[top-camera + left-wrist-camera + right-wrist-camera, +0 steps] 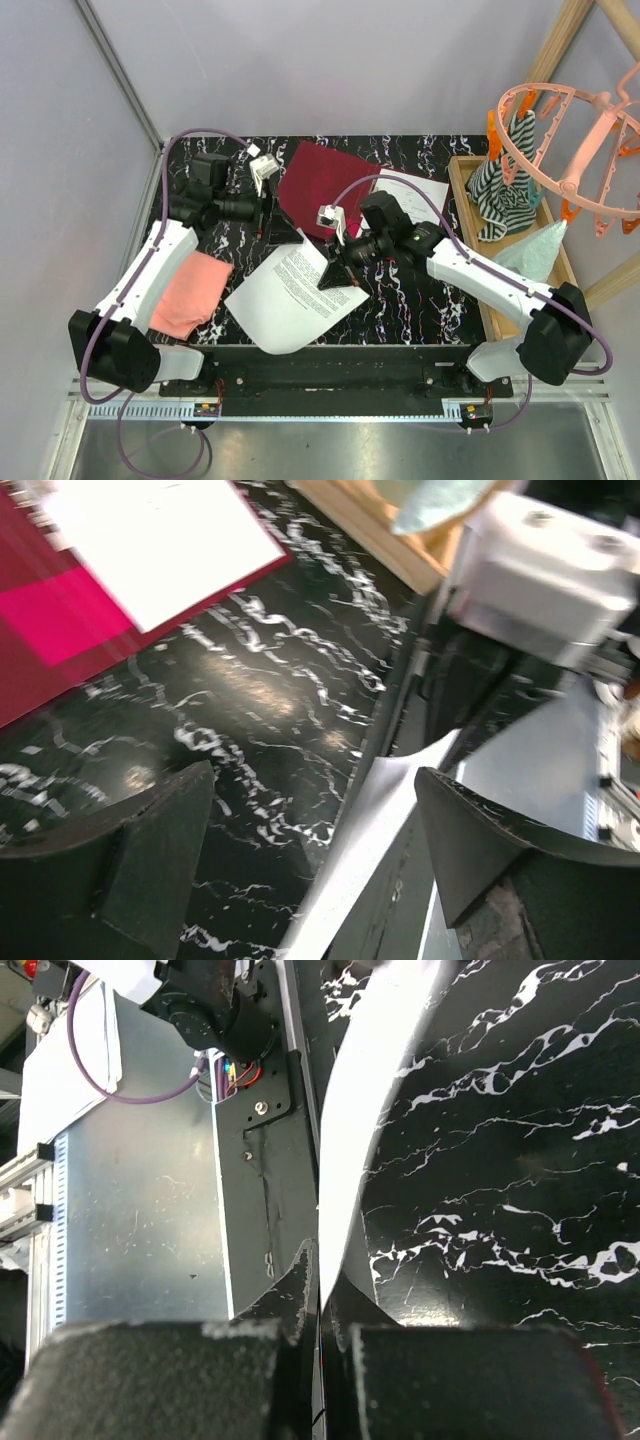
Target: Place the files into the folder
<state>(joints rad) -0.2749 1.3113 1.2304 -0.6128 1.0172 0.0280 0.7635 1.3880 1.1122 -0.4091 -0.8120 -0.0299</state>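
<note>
Right wrist view puts us at the right gripper [322,1285], whose jaws are pressed together on the edge of a printed sheet [365,1090]. The paper bows up from the pinch and curves out past the near edge of the black marbled table [520,1160], but stays short of the metal base plate [140,1210]. From above we see the rest of that sheet held up at an angle above the near middle of the table, its far corner under the gripper. The left gripper [312,830] stands with its fingers [150,850] well apart, the held sheet and bare marble showing between them. It hovers just beside the near left corner of the crimson folder [325,180], and it does not touch it. The folder lies flat at the far middle of the table, tilted to the table's edges, with a second white sheet [415,190] on its right side and staying within its right edge. Between the folder's near edge and the held sheet we see a narrow strip of marble, mostly taken up by the two grippers. A wider bare stretch runs right of the held sheet, under the right arm, to the wooden tray [470,200]. Left of the sheet a pink cloth [190,290] lies under the left arm, close to the table's left edge.
</note>
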